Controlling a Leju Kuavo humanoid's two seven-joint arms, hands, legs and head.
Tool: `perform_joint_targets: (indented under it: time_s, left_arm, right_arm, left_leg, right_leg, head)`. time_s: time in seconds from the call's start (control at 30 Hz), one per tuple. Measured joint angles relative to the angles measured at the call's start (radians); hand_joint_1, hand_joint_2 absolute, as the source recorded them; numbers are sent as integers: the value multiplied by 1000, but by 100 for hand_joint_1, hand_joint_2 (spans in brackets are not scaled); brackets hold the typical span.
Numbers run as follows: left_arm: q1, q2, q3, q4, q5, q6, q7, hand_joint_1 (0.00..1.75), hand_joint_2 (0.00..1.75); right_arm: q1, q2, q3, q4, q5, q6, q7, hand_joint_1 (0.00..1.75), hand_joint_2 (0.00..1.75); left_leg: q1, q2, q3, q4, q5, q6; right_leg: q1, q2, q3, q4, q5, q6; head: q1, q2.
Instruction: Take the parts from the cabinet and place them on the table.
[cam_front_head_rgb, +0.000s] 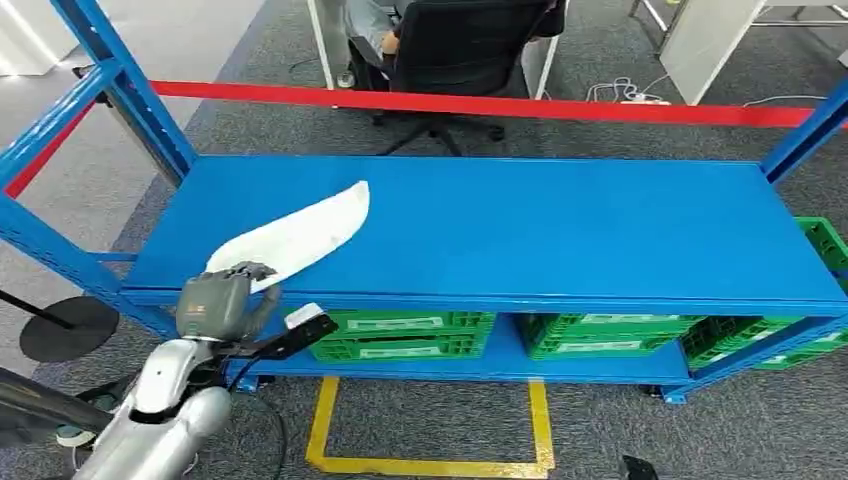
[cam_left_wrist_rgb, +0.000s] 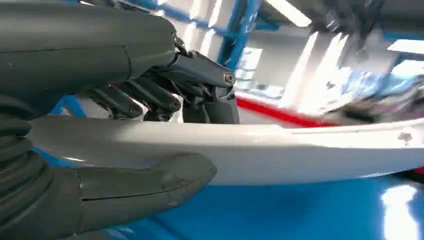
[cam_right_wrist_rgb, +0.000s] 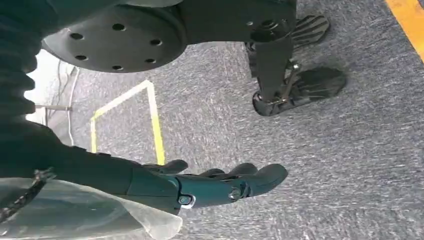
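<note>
Left hand (cam_front_head_rgb: 222, 300) at the near front edge of the blue shelf top (cam_front_head_rgb: 560, 230), toward its left end. Fingers (cam_left_wrist_rgb: 150, 97) over, thumb under the near end of a long white part (cam_front_head_rgb: 298, 235); the left wrist view confirms the hold on the part.

Part's long axis runs diagonally from the hand away and to the right across the shelf top. From the head view I cannot tell if the far tip rests on the surface or is lifted clear.

Right hand (cam_right_wrist_rgb: 210, 187) hangs low over grey carpet, fingers extended and loosely apart, holding nothing. Left is plainly the nearer, working hand.

Judgement: withdrawal should follow the long axis, back toward the robot, so the far tip does not sweep sideways.

Beyond: green crates (cam_front_head_rgb: 405, 335) on the lower shelf, a red beam (cam_front_head_rgb: 480, 103) behind.
</note>
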Motion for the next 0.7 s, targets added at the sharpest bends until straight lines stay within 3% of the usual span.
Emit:
perform_joint_targets:
  time_s: [0.07,0.17,0.43,0.53,0.7]
  left_arm:
    - [39,-7,-3,-66,30,20,-36,175,175]
    - [76,-12,-9,-140,41,23,-44,175,175]
    - [105,-16,-10,-205,48,25,-52,175,175]
    - [127,-23,-13,-234,109,55,-113,175,175]
    - [201,-37,-40,-318,147,93,-160,175,175]
  right_arm:
    - [3,0,-11,0,3,-1,0,0,175]
    - [4,0,-21,0,3,-1,0,0,175]
    - [5,0,-35,0,4,-1,0,0,175]
    - [6,0,-39,0,5,-6,0,0,175]
    - [12,2,-63,0,3,-12,0,0,175]
  left_leg:
    - [0,0,0,0,0,0]
    - [0,0,0,0,0,0]
    - [0,0,1,0,0,0]
    - [-2,0,0,3,0,1]
    - [-10,0,0,6,-6,9]
  right_leg:
    - [0,0,0,0,0,0]
    - [0,0,0,0,0,0]
    - [0,0,1,0,0,0]
    - [-3,0,0,-1,1,2]
    - [-11,0,0,-1,0,7]
  head:
    - [0,0]
    - [0,0]
    - [0,0]
    - [0,0]
    - [-1,0]
